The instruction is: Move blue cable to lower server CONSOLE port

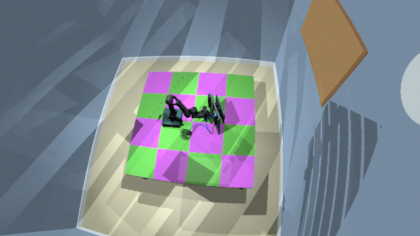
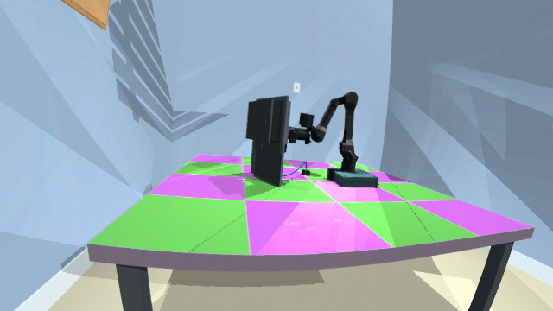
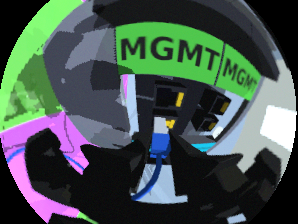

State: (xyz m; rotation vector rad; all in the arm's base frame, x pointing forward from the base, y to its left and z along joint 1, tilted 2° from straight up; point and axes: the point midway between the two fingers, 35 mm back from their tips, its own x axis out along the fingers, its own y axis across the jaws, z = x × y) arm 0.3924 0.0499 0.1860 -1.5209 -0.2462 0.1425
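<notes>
My gripper (image 3: 160, 131) is shut on the blue plug (image 3: 161, 141), one finger on each side. The plug's clear tip points at the lower of two dark sockets in the wrist view and overlaps it; whether the tip is inside is not clear. The blue cable (image 3: 158, 171) (image 1: 199, 124) hangs from the plug and loops down to the table. The upright dark server panels (image 1: 218, 126) (image 2: 268, 160) stand in front of the arm. A green MGMT label (image 3: 170, 48) is above the sockets. No CONSOLE label is readable, so which server the plug faces cannot be told.
A small black block (image 1: 189, 133) (image 2: 306, 172) at the cable's other end rests on the checkered table (image 1: 205, 167) (image 2: 173, 220). The arm's dark teal base (image 1: 172, 118) (image 2: 354, 178) stands behind it. More sockets (image 3: 216, 101) lie to the right in the wrist view.
</notes>
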